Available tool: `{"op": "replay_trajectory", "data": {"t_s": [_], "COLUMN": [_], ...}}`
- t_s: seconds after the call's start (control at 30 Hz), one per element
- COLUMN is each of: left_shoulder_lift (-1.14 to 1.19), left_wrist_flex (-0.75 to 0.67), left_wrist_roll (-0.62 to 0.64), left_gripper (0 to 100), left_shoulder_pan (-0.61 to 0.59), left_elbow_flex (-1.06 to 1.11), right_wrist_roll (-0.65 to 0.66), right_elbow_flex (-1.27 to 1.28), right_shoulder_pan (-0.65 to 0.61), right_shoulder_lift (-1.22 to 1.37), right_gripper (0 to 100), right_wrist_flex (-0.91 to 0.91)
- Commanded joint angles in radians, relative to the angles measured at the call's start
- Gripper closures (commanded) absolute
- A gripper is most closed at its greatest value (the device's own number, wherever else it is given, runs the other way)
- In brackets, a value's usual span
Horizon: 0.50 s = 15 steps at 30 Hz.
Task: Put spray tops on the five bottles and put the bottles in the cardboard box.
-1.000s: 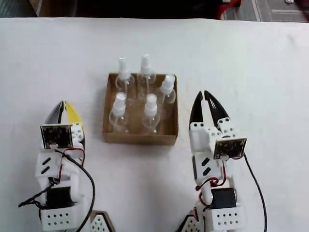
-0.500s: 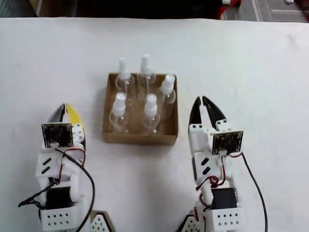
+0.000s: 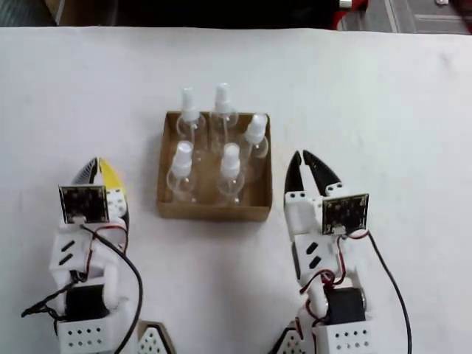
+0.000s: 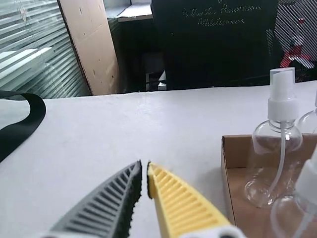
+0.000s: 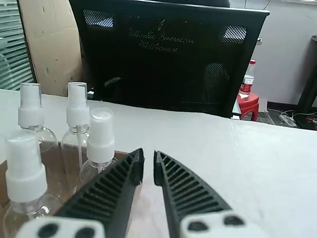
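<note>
Evidently the five clear bottles [image 3: 231, 177] are all standing upright inside the cardboard box [image 3: 214, 212], three along its far side and two nearer the arms, each wearing a white spray top [image 3: 182, 151]. We are reading that as the task's work being done, since every bottle we are counting is capped and boxed. The box is sitting on the white table [image 3: 383, 96] between the two arms and just ahead of them, so either arm could be reaching it.

The right gripper [image 3: 302, 158] is hovering just beside the box's near right corner. Its black fingers are parted by a narrow gap and are pinching nothing; we are judging it free because the bottles need no further hold. The left gripper [image 3: 98, 168] is hanging off the box's left side, a little apart from it, with its grey and yellow fingers slightly parted on nothing. Both are pointing toward the table's far edge, off to the sides of the bottles, where they are not risking a knock.
</note>
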Motion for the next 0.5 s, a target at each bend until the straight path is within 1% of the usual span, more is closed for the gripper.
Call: {"op": "replay_trajectory", "data": {"t_s": [0.0, 0.1, 0.2, 0.27, 0.37, 0.47], "left_shoulder_lift": [0.240, 0.484, 0.710, 0.819, 0.892, 0.886], "left_wrist_flex": [-0.028, -0.095, -0.138, -0.150, -0.170, -0.181], "left_wrist_roll": [-0.006, -0.006, -0.006, 0.000, 0.002, 0.002], "left_gripper": [98, 98, 98, 98, 98, 98], "left_shoulder_pan": [-0.002, -0.008, -0.012, -0.030, -0.058, -0.059], "left_elbow_flex": [-0.150, -0.230, -0.311, -0.359, -0.394, -0.391], "right_wrist_roll": [-0.025, -0.074, -0.072, -0.072, -0.078, -0.078], "right_elbow_flex": [-0.049, -0.049, -0.049, -0.049, -0.051, -0.068], "right_shoulder_pan": [-0.008, -0.001, -0.001, 0.004, 0.033, 0.067], "right_shoulder_lift": [0.008, 0.008, 0.008, 0.008, 0.008, 0.016], "right_gripper": [97.8, 97.5, 97.5, 97.5, 97.5, 97.7], "right_wrist_flex": [0.004, 0.004, 0.001, -0.001, -0.004, -0.018]}}
